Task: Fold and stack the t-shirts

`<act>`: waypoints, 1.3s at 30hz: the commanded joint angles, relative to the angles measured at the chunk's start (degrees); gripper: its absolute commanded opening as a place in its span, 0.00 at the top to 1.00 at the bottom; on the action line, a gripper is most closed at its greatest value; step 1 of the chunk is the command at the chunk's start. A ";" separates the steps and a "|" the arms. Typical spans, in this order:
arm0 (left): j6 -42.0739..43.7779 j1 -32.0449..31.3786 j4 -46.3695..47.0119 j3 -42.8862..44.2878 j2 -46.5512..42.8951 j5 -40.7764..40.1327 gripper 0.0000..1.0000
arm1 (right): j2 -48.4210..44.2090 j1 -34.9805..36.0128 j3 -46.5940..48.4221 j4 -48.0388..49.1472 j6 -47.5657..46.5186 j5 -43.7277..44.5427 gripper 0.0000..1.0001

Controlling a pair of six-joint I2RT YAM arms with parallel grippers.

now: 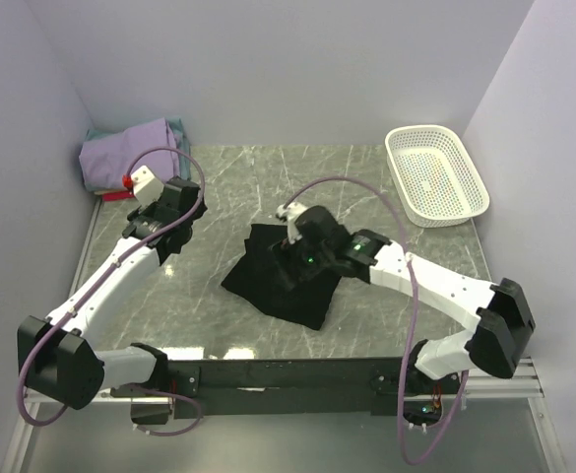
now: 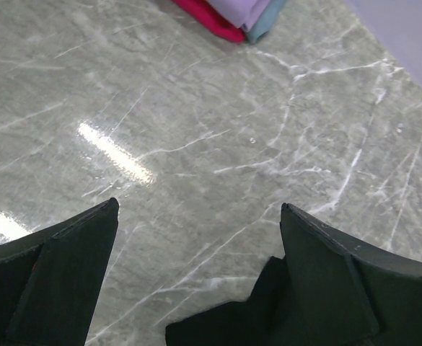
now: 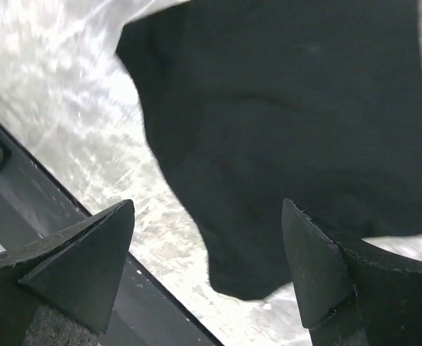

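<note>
The black t-shirt (image 1: 266,296) lies in the middle of the top view on the grey marbled table (image 1: 238,187), spread in a rough diamond with its lower corner towards the bottom of the frame. No print shows on the side that faces up. The right gripper (image 3: 208,203) hangs right over it. In the right wrist view its two fingers stand wide apart with nothing between them, and the dark cloth fills the upper right of that frame, with a rounded lobe (image 3: 239,277) reaching down towards the bottom centre.

The left gripper (image 2: 198,205) is also spread wide and holds nothing. It sits over bare table at the left of the top view. The folded stack (image 1: 130,153) rests in the upper left corner of that view, lavender on top with teal and red edges peeping out. A white mesh basket (image 1: 435,128) stands at the upper right, well apart from the shirts.

The shirt looks light and limp: it will sag and unfold from any single pinch, and the glossy table will probably let it slide rather than stay put. It is not fragile, so a firm squeeze does no harm. The best hold seems to be at an outer edge or corner, such as that lobe, with the fingers closing over every layer there. The flat middle gives the fingers nothing to bite, and a second hold on the opposite edge would keep the fold square
</note>
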 commanded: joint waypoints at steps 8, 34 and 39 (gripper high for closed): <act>-0.88 1.37 0.81 -0.27 -2.21 -0.29 0.01 | 14.54 13.03 4.36 1.96 -2.72 9.01 0.12; 1.94 3.04 2.22 -1.85 -5.02 2.88 0.01 | 37.14 19.10 18.79 2.31 -9.66 23.94 0.23; 2.12 3.30 2.48 -2.03 -4.94 3.67 0.01 | 34.08 19.10 18.35 2.84 -9.40 30.19 0.71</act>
